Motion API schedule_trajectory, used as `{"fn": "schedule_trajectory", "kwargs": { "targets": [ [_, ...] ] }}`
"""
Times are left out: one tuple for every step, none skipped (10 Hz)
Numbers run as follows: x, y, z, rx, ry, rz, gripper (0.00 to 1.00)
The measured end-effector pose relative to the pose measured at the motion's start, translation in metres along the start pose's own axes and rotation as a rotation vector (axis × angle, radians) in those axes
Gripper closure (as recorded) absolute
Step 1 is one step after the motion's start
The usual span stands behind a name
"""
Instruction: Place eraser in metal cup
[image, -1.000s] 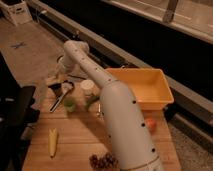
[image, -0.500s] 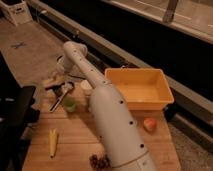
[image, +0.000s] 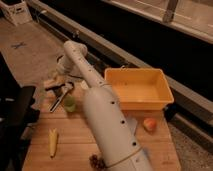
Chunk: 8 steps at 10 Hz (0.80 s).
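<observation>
Gripper (image: 63, 90) low over the desk's (image: 75, 137) far left corner, at the end of the white arm (image: 95, 100); cannot tell its state. Eraser not made out for certain in the dark clutter beneath it. Metal cup likewise not picked out. Light green cup (image: 69, 103) just beside gripper. Yellow bin (image: 137, 88) at far right edge. Banana (image: 52, 142) near left edge. No legible writing.

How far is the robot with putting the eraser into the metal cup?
Done: nothing that I can confirm. In hand: the gripper is low over the table, at its left side, beside the green cup and a tan block, maybe the eraser. Left: the placing; I cannot find the metal cup.
</observation>
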Motion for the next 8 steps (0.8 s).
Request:
{"fn": "schedule_trajectory", "kwargs": {
  "targets": [
    [0.0003,-0.0007,-0.0054,0.016,0.0,-0.006,0.2],
    [0.0031,-0.0004,-0.0068,0.019,0.003,-0.004,0.2],
    [0.0018,-0.0005,-0.0063,0.019,0.002,-0.005,0.2],
    [0.0011,-0.0003,-0.0055,0.018,0.001,-0.006,0.2],
    [-0.0003,-0.0005,-0.005,0.018,0.0,-0.007,0.2],
    [-0.0001,-0.0005,-0.0051,0.018,0.0,-0.007,0.2],
    [0.0015,-0.0004,-0.0061,0.019,0.001,-0.005,0.2],
    [0.0021,-0.0005,-0.0068,0.02,0.001,-0.004,0.2]
  ]
}}
